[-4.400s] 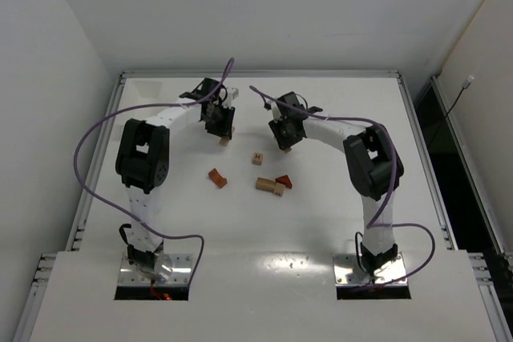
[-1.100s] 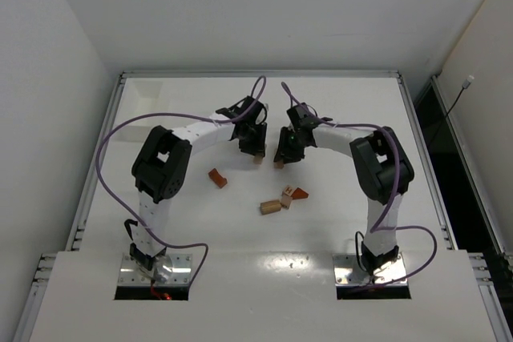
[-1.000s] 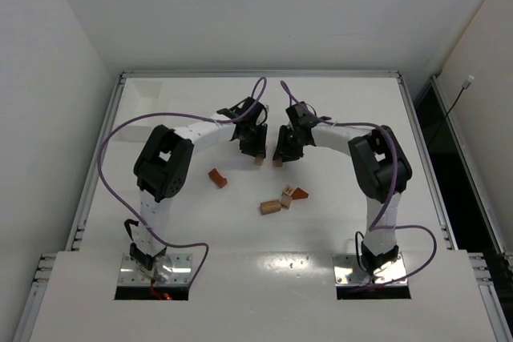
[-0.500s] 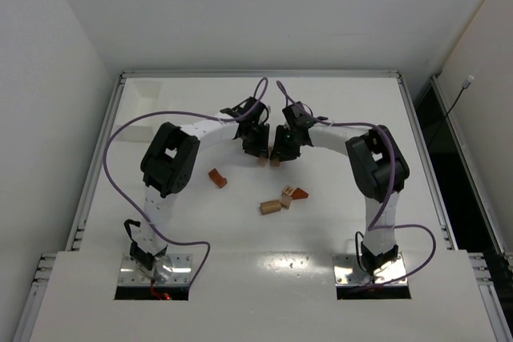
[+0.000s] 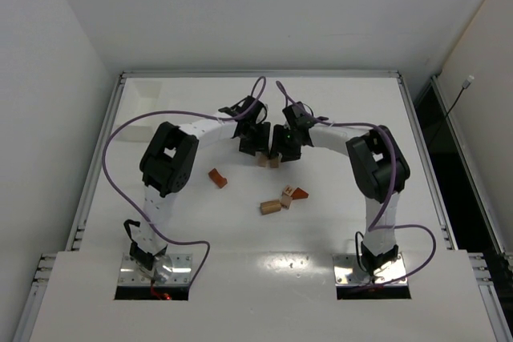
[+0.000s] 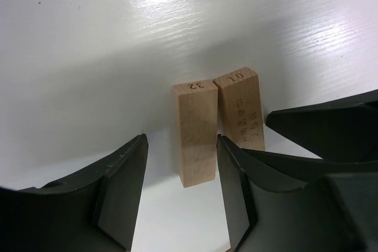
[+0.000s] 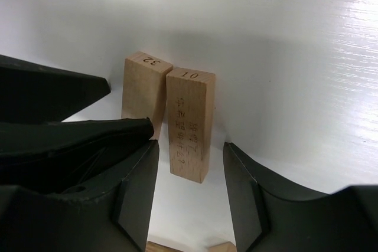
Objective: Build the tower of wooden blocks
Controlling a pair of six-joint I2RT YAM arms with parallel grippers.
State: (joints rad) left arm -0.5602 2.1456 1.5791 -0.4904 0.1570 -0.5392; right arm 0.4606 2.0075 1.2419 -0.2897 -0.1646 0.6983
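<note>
My left gripper [image 6: 180,163] and right gripper [image 7: 189,157] stood parted, holding nothing | block 32 [image 6: 195,131] and block 10 [image 7: 190,125] upright, touching, mid-table [image 5: 160,118] | risk: a finger clipping either on withdrawal would topple both.

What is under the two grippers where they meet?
The block marked 32 and the block marked 10 stand upright, side by side, on the white table. Nothing lies on them. In the top view, the left gripper and right gripper cover most of both.

32 tops one pale block [image 6: 195,140]; 10 tops its neighbour [image 6: 241,113] (side print there unreadable).
</note>
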